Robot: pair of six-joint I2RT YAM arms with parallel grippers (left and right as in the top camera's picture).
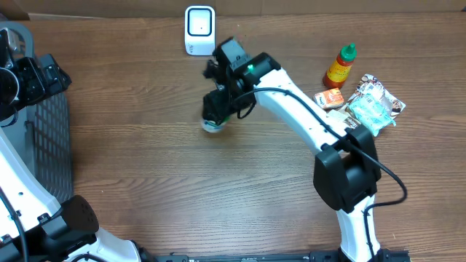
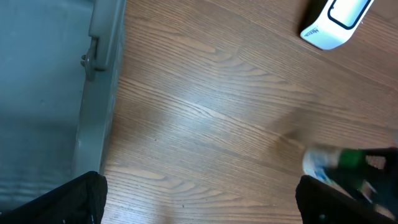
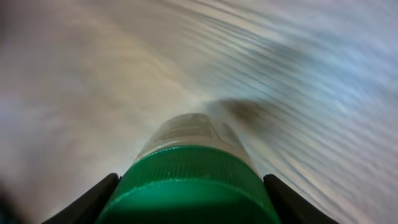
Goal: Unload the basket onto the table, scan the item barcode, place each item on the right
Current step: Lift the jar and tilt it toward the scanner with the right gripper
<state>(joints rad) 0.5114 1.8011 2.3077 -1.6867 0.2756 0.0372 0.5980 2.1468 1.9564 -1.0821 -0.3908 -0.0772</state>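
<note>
right hand (image 3: pixel 191 185) clenched on bottle (image 3: pixel 186 132) at green cap (image 3: pixel 193 165) | left hand (image 2: pixel 199 202) released | bottle seems light, stiff, smooth plastic, may slip; hold cap sides

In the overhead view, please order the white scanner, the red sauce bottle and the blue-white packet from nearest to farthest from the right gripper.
From the right gripper, shut on the green-capped bottle:
1. White scanner, at the far edge.
2. Red sauce bottle, upright on the right.
3. Blue-white packet, farther right.
</note>
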